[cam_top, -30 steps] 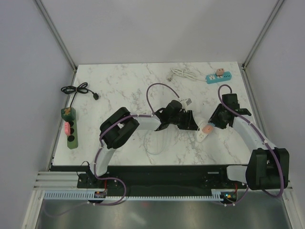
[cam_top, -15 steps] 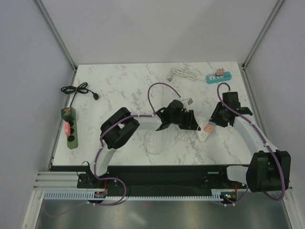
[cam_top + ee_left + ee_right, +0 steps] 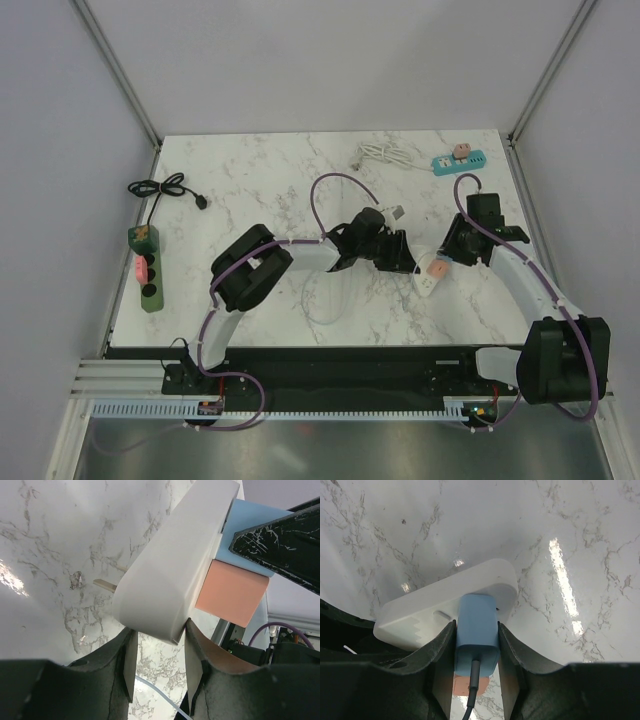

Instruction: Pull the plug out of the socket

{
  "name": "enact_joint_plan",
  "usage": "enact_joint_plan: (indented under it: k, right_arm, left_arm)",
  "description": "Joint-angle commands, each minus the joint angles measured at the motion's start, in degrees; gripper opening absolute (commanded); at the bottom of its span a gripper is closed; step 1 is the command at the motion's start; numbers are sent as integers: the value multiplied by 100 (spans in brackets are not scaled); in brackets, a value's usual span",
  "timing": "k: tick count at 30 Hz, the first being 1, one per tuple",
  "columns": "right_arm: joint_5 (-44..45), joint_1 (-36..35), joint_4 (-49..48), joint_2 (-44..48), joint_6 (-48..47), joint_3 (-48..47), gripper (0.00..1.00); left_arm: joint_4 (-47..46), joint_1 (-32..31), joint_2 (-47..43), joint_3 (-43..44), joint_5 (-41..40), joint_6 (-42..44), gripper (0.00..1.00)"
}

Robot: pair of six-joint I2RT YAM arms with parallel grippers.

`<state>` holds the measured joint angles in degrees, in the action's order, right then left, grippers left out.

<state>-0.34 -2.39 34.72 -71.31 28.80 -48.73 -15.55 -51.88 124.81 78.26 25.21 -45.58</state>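
Observation:
A white socket block (image 3: 428,283) is held between both grippers right of the table's middle. A blue plug (image 3: 477,630) with a dark cable sits in the socket (image 3: 445,607). A salmon plug (image 3: 437,268) sits beside it. My right gripper (image 3: 476,647) is shut on the blue plug's sides; it is at the socket's right in the top view (image 3: 452,255). My left gripper (image 3: 157,652) is shut on the socket's near end (image 3: 170,575). The blue plug (image 3: 250,530) and the salmon plug (image 3: 232,592) show there too. The left gripper is at the socket's left in the top view (image 3: 405,262).
A green power strip (image 3: 148,270) lies at the left edge with a black cable (image 3: 160,188) behind it. A teal power strip (image 3: 458,158) and a coiled white cable (image 3: 382,153) lie at the back right. A thin white cable (image 3: 330,300) loops on the table under the left arm.
Both grippers, with the socket and plug, have barely moved. Both grips are unchanged.

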Motion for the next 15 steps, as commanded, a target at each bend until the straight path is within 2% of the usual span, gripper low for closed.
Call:
enact_joint_plan:
  k: [1,7,8,10,11,13,15]
  right_arm:
    - [-573,-103,140,161,-190,153,0]
    - [-1090,-95,-70,223,-59,557,0]
    - [-1143,-86,-123,231,-24,688,0]
    - [-1232,-86,-219,214,73,786,0]
    - [-1240,-86,-229,214,91,847,0]
    - [-1267,-68,-229,275,135,891,0]
    - [-1293,-51,-229,415,179,970,0]
  left_arm:
    - [712,55,122,-205,-526,225,2]
    - [203,55,-98,-399,-324,199,4]
    - [149,55,-106,-408,-289,199,15]
    - [53,55,-124,-408,-210,190,29]
    - [26,55,-133,-408,-218,190,45]
    - [8,55,-150,-373,-210,181,61]
    - [0,55,-115,-294,-157,164,67]
